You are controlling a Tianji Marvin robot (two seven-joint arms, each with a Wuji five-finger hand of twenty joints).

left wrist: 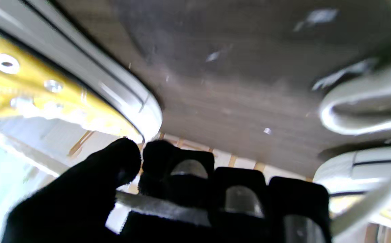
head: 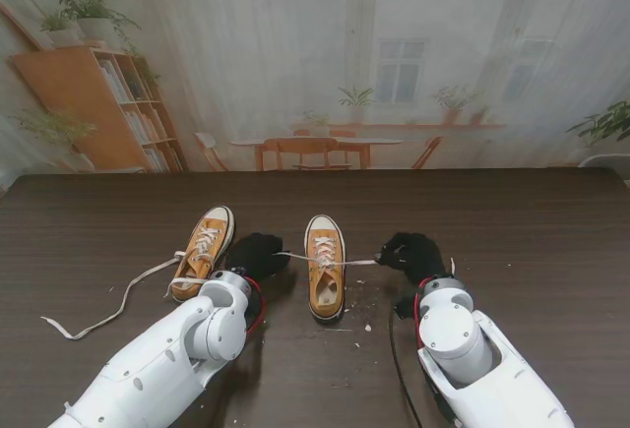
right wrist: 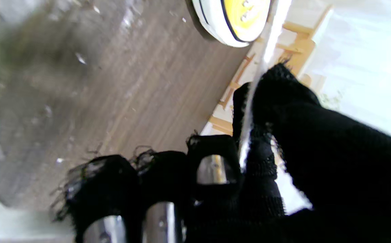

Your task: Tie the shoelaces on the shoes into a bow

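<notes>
Arms: two white arms rise from the near corners of the stand's view, each ending in a black-gloved hand beside the shoes.
Left hand: sits between the two shoes, fingers curled; its wrist view shows a flat lace lying across the closed fingers, so I judge it clamped on one lace end.
Right hand: to the right of the right shoe, thumb and forefinger pinched on a white lace that runs sideways to the shoe's eyelets.
Right shoe: yellow canvas, white toe cap, toe pointing away from me, standing between the hands; its lace is stretched out sideways to both of them.
Left shoe: same kind, angled, just left of the left hand; its lace trails loose over the table toward me, untied.
Stage: looks like the first pull on the right shoe's lace, no bow yet.
Handling: lace is light, flat, limp and a bit slippery in gloved fingers; it folds rather than holds a shape.
Shoe weight: light enough that a hard sideways tug could drag it.
Best hold: near the lace ends, pinched flat between thumb and forefinger, keeping even tension on both sides.
</notes>
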